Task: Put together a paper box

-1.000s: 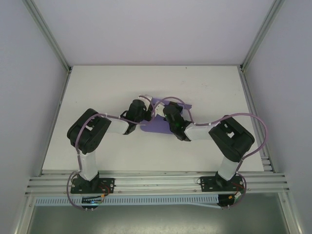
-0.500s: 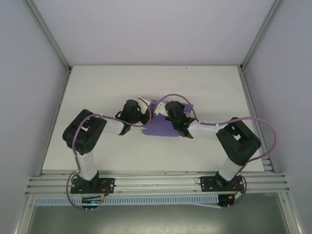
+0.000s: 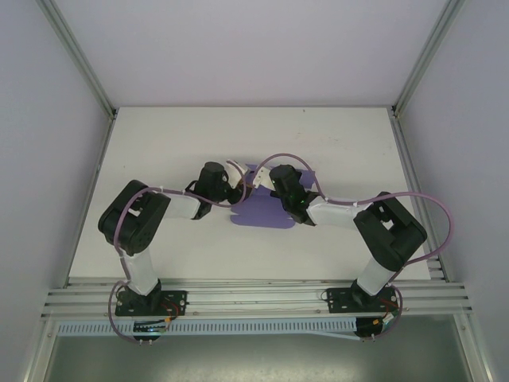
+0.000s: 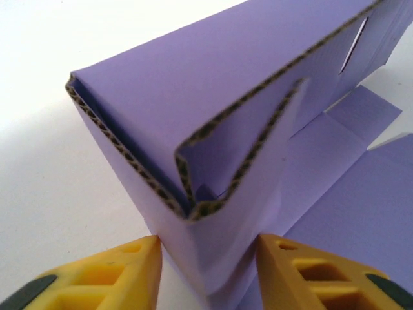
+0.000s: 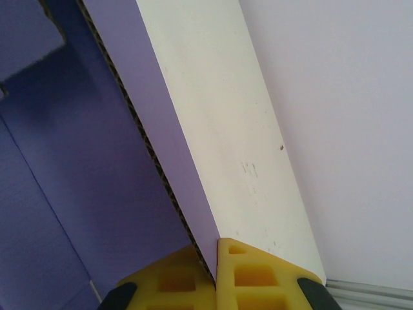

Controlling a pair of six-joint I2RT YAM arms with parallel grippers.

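1. The box [image 3: 262, 208] lies mid-table [image 3: 159, 143], between the two arms and well clear of every edge, partly built.
2. Done so far: in the left wrist view one side of the box [image 4: 193, 97] stands up as a doubled wall, its corrugated edge folded over and an inner tab turned in at the corner.
3. Left to do: the floor panel and a flap to the right lie flat, and a slot in the far wall is open. By the look of it, the job is around the middle, with other walls and the closing flaps unraised.
4. Both arms reach inward, elbows out, wrists meeting over the box's far side.
5. The left gripper [image 3: 238, 179] comes low at the wall's corner. Its yellow fingers [image 4: 129, 274] straddle the fold closely; whether they pinch it cannot be told.
6. The right gripper [image 3: 262, 179] is clenched on a thin panel edge of the box [image 5: 77, 161], its fingers [image 5: 258, 281] nearly meeting across it.
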